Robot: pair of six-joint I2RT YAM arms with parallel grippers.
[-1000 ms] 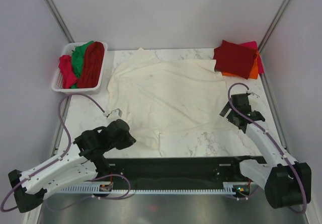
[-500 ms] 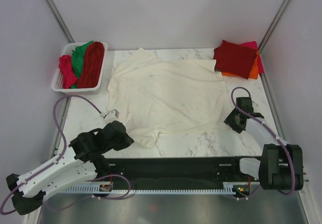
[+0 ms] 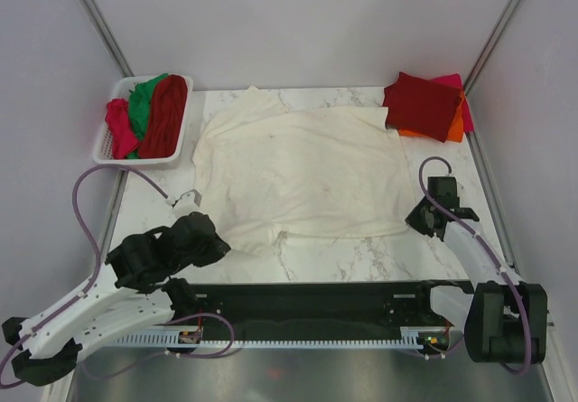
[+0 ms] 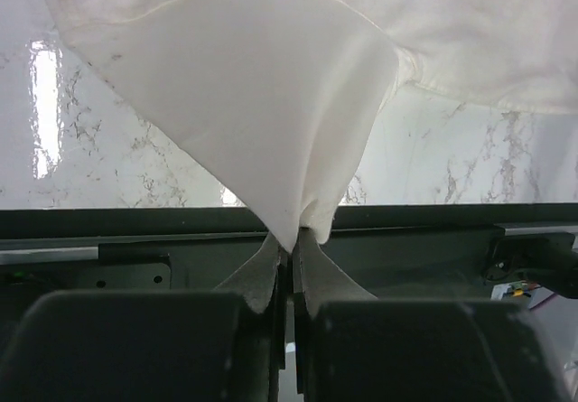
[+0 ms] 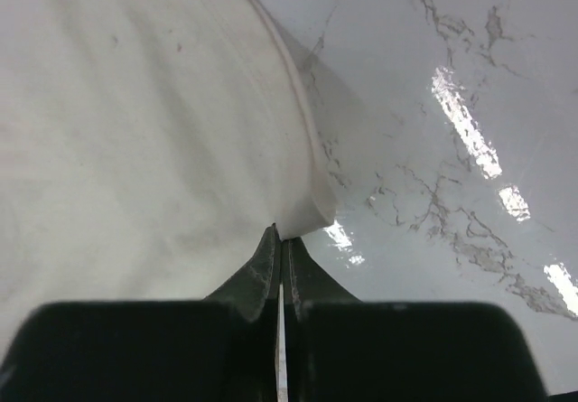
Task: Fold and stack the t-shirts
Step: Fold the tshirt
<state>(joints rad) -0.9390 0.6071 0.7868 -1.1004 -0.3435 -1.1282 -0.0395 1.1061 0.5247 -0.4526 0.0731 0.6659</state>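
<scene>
A large cream t-shirt [image 3: 302,172] lies spread on the marble table [image 3: 361,257]. My left gripper [image 3: 217,245] is shut on its near left corner, and in the left wrist view the cloth [image 4: 271,104] rises in a cone from the pinched tips of that gripper [image 4: 291,238]. My right gripper [image 3: 418,220] is shut on the shirt's near right hem; in the right wrist view the folded edge [image 5: 312,199] sits right at the closed tips of the gripper [image 5: 280,232]. Folded t-shirts, dark red [image 3: 423,104] over orange and pink, are stacked at the back right.
A white basket [image 3: 135,161] at the back left holds crumpled red, green and pink shirts [image 3: 163,113]. The black rail of the arm mount [image 3: 316,298] runs along the table's near edge. Frame posts stand at both back corners.
My right gripper has moved to the shirt's near right edge and shut on it. My left arm has drawn back toward the left with its corner, and the shirt lies flatter.
</scene>
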